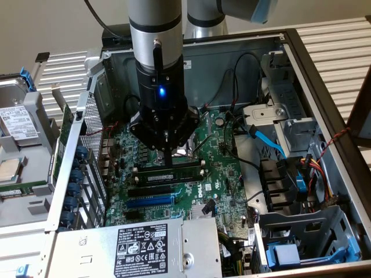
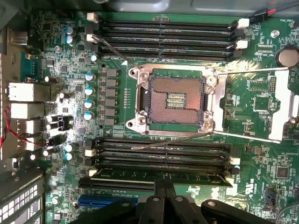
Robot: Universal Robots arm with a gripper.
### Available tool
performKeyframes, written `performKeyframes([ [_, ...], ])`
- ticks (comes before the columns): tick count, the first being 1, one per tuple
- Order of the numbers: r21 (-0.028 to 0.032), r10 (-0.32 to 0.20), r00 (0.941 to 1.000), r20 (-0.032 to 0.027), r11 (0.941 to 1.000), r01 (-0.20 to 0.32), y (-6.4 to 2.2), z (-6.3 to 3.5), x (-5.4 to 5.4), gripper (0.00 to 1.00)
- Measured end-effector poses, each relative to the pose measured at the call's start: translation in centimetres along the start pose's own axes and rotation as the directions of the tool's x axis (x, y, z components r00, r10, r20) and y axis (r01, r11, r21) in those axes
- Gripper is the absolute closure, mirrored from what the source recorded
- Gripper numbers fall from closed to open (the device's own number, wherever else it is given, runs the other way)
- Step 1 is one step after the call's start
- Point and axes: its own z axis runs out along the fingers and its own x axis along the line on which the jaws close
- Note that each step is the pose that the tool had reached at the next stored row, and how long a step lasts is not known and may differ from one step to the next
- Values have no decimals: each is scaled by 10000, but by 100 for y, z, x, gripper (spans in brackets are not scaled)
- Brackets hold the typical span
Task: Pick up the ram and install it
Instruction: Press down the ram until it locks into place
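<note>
A: The ram [image 1: 171,172] sits lengthwise along one of the long black slots on the motherboard [image 1: 220,168], and your end effector [image 1: 168,162] is right on top of it. See the green stick with its dark chips, just below the arm's black wrist in the exterior view?

B: Yes. Are the fingers pinched on it?

A: They're drawn fully together, pressed down at about the middle of the stick's upper edge. In your wrist view the two black fingers [image 2: 163,186] stand side by side with no gap, meeting the ram [image 2: 196,177] where it lies in the slot nearest the blue expansion slot [image 2: 108,200].

B: Is it seated all the way?

A: You can't tell from here; the stick looks level along the slot, but the clips at its ends are too small to judge.

B: What's around it?

A: The open processor socket [image 2: 175,100] lies just beyond the bank of slots, with a second bank of memory slots [image 2: 166,37] on its far side. The power supply [image 1: 139,249], with its black label, sits at the case's near edge in the exterior view.
</note>
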Motion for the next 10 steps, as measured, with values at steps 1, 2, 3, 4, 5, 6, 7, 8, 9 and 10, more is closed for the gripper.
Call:
performKeyframes([
  [1,-3,103,9999,-6,9999,-103,0,0,0,89],
  [2,-4,194,9998,-11,9998,-194,0,0,0,89],
  [3,-7,274,9996,-16,9996,-274,0,0,0,89],
  [4,-8,338,9994,-20,9994,-338,0,0,0,89],
  [5,-9,372,9993,-22,9993,-372,0,0,0,89],
  [6,-9,387,9992,-23,9993,-387,0,0,0,89],
  [7,-8,393,9992,-24,9992,-393,0,0,0,89],
  [8,-8,394,9992,-24,9992,-394,0,0,0,89],
  [9,-8,394,9992,-24,9992,-394,0,0,0,89],
  [10,-8,395,9992,-24,9992,-395,0,0,0,89],
])
